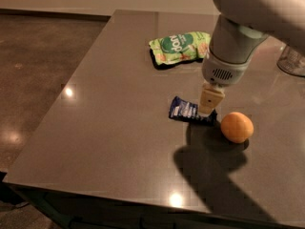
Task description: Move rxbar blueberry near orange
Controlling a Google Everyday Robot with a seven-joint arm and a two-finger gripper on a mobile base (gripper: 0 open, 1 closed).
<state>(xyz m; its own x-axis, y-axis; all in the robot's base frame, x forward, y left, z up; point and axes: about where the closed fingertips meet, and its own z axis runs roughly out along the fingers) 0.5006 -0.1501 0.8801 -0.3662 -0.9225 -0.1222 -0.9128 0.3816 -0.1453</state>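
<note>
- Floor (pixel 33 66): dark, speckled, at far left of view, below the table edge; a few bright light spots on it.
- Table (pixel 109 137): dark brown glossy top, fills most of view. Near corner sits bottom left, far edge at top. Light glints on the surface at left and near the front edge.
- Green pouch (pixel 180 46): light green snack pouch w/ dark green round logo, lying flat toward the back of the table, centre. Well apart from the bar, behind it.
- rxbar blueberry (pixel 182 110): dark blue shiny wrapper, white print on the left part. Lies roughly mid-table, long axis running left-right, slightly angled. Left end in plain sight; right end goes under the gripper tip. Near the orange but not touching; a narrow strip of table shows btw them.
- Gripper (pixel 209 103): cream-coloured tip pointing straight down, right on the bar's right end. Can't tell whether it is apart, together or clamped on the bar; tip and wrapper overlap from this angle.
- Arm (pixel 248 18): bulky light grey housing coming in from top right, round vented wrist section just above the gripper.
- Orange (pixel 237 127): round, matte, on the table just right of the bar and gripper, a bit nearer the front.
- Shadow of arm: wide dark patch on the table in front of bar and orange, spreading to bottom right.
- Clear container (pixel 291 61): see-through item at far right edge, partly cut off; can't tell what it is.
</note>
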